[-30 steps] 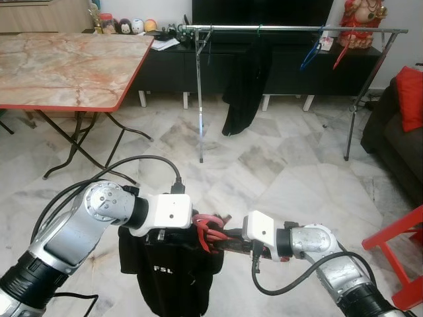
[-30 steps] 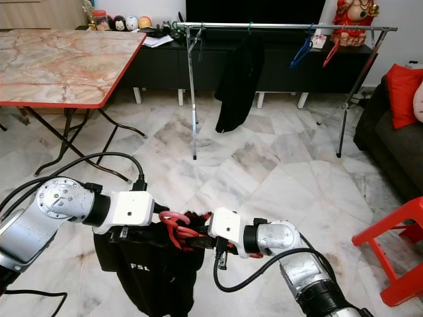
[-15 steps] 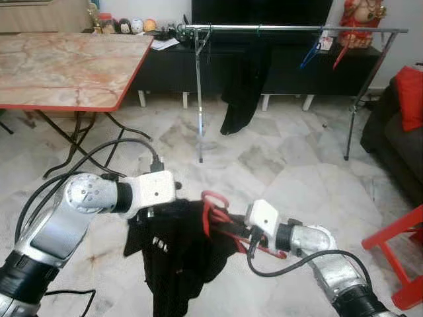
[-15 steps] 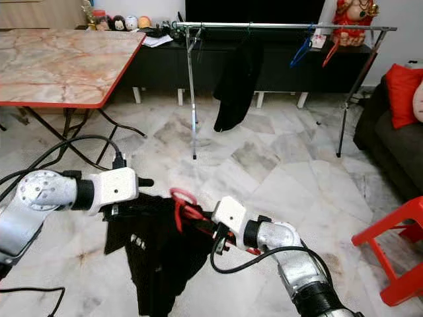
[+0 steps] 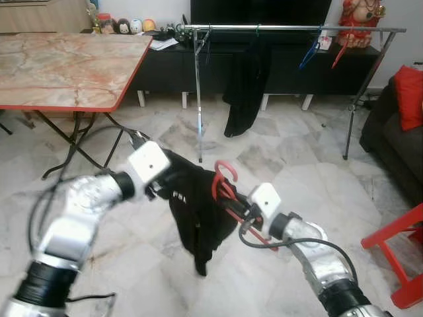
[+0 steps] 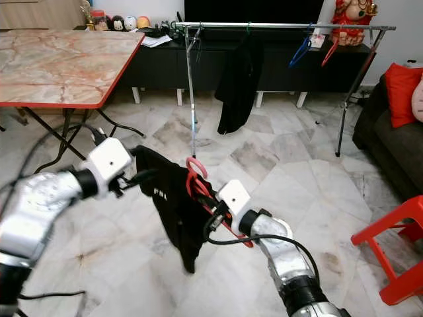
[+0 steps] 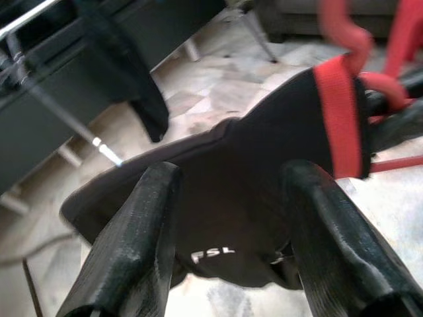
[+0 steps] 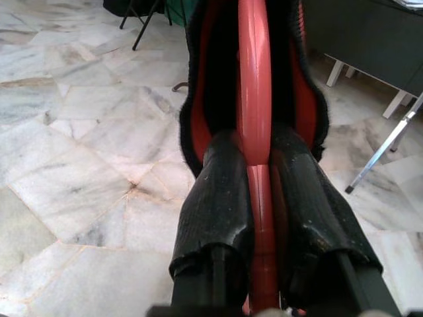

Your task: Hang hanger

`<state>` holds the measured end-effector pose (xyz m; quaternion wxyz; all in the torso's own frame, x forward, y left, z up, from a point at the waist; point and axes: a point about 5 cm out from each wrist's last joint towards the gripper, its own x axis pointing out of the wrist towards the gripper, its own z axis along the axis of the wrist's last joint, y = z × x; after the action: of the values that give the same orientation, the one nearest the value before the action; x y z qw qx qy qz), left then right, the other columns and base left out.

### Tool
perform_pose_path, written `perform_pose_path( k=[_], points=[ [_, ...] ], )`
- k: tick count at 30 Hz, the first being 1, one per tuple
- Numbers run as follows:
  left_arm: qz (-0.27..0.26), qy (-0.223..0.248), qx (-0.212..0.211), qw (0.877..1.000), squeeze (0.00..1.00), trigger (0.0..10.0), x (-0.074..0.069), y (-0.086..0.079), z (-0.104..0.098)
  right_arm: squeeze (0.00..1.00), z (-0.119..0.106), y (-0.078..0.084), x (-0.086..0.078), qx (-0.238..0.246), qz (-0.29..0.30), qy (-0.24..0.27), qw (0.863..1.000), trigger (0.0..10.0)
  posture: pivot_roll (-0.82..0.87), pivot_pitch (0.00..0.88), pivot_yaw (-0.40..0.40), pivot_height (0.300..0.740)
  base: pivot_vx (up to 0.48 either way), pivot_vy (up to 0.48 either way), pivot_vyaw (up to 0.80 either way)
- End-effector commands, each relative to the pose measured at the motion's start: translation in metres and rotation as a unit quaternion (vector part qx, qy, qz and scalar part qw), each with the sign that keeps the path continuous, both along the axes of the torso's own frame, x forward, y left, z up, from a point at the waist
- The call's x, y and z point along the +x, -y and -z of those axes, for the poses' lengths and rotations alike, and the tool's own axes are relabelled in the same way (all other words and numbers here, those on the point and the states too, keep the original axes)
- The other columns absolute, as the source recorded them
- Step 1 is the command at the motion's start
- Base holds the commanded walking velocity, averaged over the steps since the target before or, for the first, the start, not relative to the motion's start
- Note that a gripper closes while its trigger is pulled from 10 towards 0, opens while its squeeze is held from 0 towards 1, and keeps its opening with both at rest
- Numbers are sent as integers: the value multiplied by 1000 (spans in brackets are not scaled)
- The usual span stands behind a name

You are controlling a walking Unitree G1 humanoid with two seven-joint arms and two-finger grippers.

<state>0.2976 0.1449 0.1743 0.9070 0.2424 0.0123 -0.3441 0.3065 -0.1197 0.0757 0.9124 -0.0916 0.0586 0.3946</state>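
A red hanger [image 5: 223,173] carries a black garment [image 5: 198,221] with white lettering, held up over the marble floor in front of me. My right gripper [image 5: 236,206] is shut on the hanger's red bar just below the hook, and the right wrist view shows the gripper [image 8: 254,142] pinching the bar. My left gripper [image 5: 170,183] sits at the garment's left shoulder. In the left wrist view this gripper [image 7: 231,178] has its fingers [image 7: 139,238] spread wide, with the garment [image 7: 258,198] and its red trim just beyond them. The metal clothes rail [image 5: 291,28] stands a few steps ahead.
On the rail hang a black garment [image 5: 248,86], a blue hanger [image 5: 309,56] and a red hanger [image 5: 340,56]. A folding marble-top table [image 5: 66,66] stands to the left. A red stool [image 5: 396,254] and a dark sofa with a red cushion [image 5: 410,96] are on the right.
Both arms have reached forward, moving the hanger and garment a little farther out in front of me. The garment now hangs slack, only partly on the hanger, hook up.
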Motion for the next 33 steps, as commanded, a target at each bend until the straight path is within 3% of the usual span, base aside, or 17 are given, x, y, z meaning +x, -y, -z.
perform_pose_path(
  k=[1, 3, 7, 16, 20, 21, 22, 23, 24, 29, 30, 33],
  points=[
    [-27, -3, -15, 1000, 0, 10000, 1, 2, 3, 0, -13, 0, 9, 11, 5, 26, 1000, 0, 36, 0, -56, 740, 0, 0, 0],
    [-63, -17, -42, 997, 0, 10000, 0, 13, 17, 0, -21, 1, 15, 28, 19, 33, 999, 0, 19, 0, -53, 740, 0, 0, 0],
    [-97, -37, -78, 991, 0, 10000, 0, 18, 24, 0, -26, 0, 17, 31, 14, 39, 999, 0, 20, 0, -58, 740, 0, 0, 0],
    [-99, -56, -92, 989, 0, 10000, -7, 26, 29, 0, -31, -4, 24, 20, -2, 40, 999, 0, 22, 0, -62, 740, 0, 0, 0],
    [-80, -83, -124, 986, 35, 10000, -11, 36, 28, 0, -37, -7, 32, 11, -3, 48, 999, 0, 24, 0, -66, 740, 0, 0, 0],
    [-70, -87, -128, 985, 306, 10000, -12, 39, 28, 0, -39, -8, 33, 12, -4, 49, 999, 0, 24, 0, -66, 740, 0, 0, 0],
    [-51, -87, -131, 986, 886, 10000, -14, 46, 27, 0, -41, -10, 34, 14, -9, 51, 999, 0, 25, 0, -68, 740, 0, 0, 0],
    [-51, -87, -131, 986, 886, 10000, -14, 46, 27, 0, -41, -10, 34, 14, -9, 51, 999, 0, 25, 0, -68, 740, 0, 0, 0],
    [-47, -86, -131, 987, 1000, 10000, -15, 49, 26, 0, -42, -11, 34, 14, -12, 52, 998, 0, 25, 0, -68, 740, 0, 0, 0],
    [-40, -81, -132, 987, 1000, 10000, -16, 61, 21, 0, -42, -12, 35, 14, -15, 52, 998, 0, 27, 0, -70, 740, 0, 0, 0],
    [-46, -76, -137, 987, 0, 10000, -14, 64, 18, 0, -41, -13, 35, 12, -18, 50, 999, 0, 27, 0, -70, 740, 0, 0, 0],
    [-68, -74, -150, 984, 0, 10000, -10, 66, 14, 0, -40, -14, 34, 12, -22, 48, 999, 0, 25, 0, -70, 740, 0, 0, 0]
  ],
)
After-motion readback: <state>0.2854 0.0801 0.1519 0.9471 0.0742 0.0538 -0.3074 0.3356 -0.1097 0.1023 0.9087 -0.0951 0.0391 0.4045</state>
